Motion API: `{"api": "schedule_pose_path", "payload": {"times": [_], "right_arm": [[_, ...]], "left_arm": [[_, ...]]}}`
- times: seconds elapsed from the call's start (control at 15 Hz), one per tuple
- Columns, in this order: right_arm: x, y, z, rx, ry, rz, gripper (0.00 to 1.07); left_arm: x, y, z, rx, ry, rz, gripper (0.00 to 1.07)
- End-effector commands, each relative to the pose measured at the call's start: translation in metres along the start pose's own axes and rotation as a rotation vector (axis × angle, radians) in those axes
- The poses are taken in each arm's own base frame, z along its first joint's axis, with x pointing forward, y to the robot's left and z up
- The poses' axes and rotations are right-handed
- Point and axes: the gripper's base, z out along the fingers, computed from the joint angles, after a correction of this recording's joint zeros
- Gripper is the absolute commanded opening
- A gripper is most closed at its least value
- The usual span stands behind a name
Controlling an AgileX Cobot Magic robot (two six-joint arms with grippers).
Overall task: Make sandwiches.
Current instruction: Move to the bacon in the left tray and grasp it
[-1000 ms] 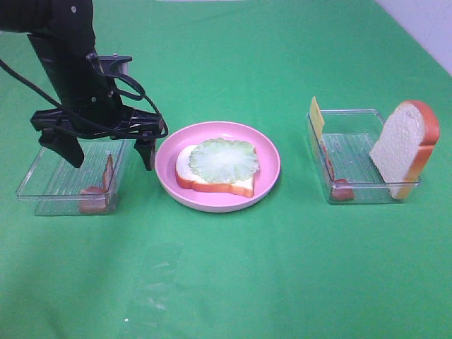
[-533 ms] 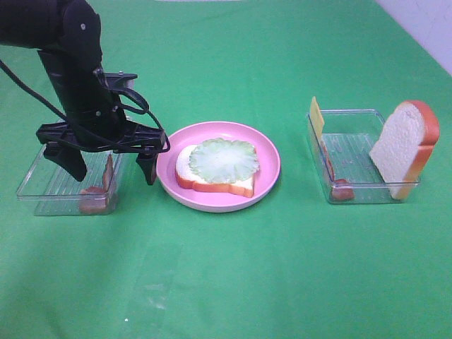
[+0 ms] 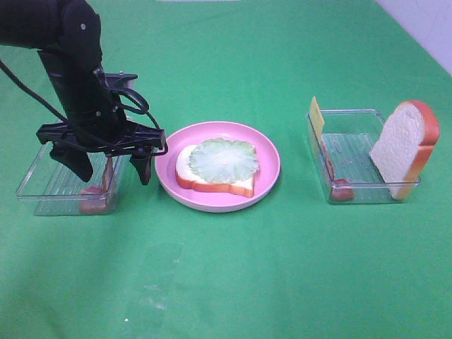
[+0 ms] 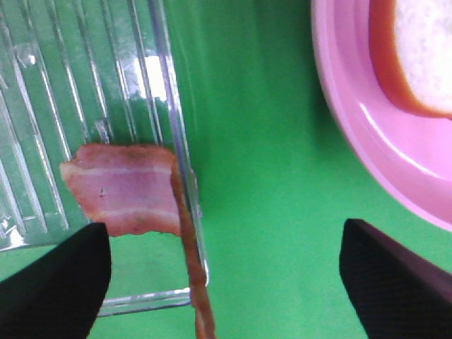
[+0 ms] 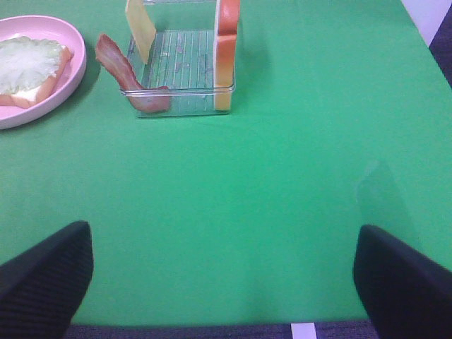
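A bread slice (image 3: 212, 185) topped with a lettuce leaf (image 3: 224, 159) lies on the pink plate (image 3: 269, 157). My left gripper (image 3: 111, 171) is open, its fingers either side of the right wall of the left clear tray (image 3: 42, 185), over a bacon strip (image 3: 92, 191) leaning on that wall. The left wrist view shows the bacon (image 4: 131, 187) between the open fingers, with the gripper (image 4: 222, 282) empty. My right gripper (image 5: 222, 279) is open and empty over bare cloth, out of the exterior view.
The right clear tray (image 3: 353, 141) holds an upright bread slice (image 3: 404, 145), a yellow cheese slice (image 3: 316, 116) and a bacon strip (image 3: 337, 185). The right wrist view shows this tray (image 5: 180, 63) and the plate (image 5: 74, 67). Green cloth covers the table.
My left gripper has come down a little around the left tray's right wall and the bacon. Its fingers stay open. Nothing else has moved.
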Motion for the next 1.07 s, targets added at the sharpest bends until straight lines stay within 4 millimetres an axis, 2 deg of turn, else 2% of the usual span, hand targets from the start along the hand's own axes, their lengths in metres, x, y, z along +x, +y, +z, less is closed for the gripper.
{"api": "schedule_pose_path", "payload": {"times": [0.07,0.2,0.33,0.53,0.8,0.93,1.07], "right_arm": [[0.0015,0.0002,-0.0009,-0.004,-0.019,-0.014,0.96],[0.0015,0.0002,-0.0009,-0.004,-0.019,-0.014,0.96],[0.0015,0.0002,-0.0009,-0.004,-0.019,-0.014,0.96],[0.0015,0.0002,-0.0009,-0.004,-0.019,-0.014,0.96],[0.0015,0.0002,-0.0009,-0.004,-0.019,-0.014,0.96],[0.0015,0.0002,-0.0009,-0.004,-0.019,-0.014,0.96],[0.0015,0.0002,-0.0009,-0.004,-0.019,-0.014,0.96]], "left_arm": [[0.0018,0.0,0.0029,0.003,0.016,-0.003,0.79],[0.0018,-0.0001,0.0029,0.004,0.016,-0.004,0.73],[0.0021,0.0,0.0029,0.003,0.019,-0.018,0.6],[0.0024,0.0001,0.0025,0.002,0.022,-0.024,0.33],[0.0031,0.0003,0.0025,0.0,0.029,-0.025,0.16],[0.0038,0.0005,0.0024,-0.002,0.036,-0.023,0.0],[0.0039,0.0005,0.0024,-0.003,0.038,-0.021,0.0]]}}
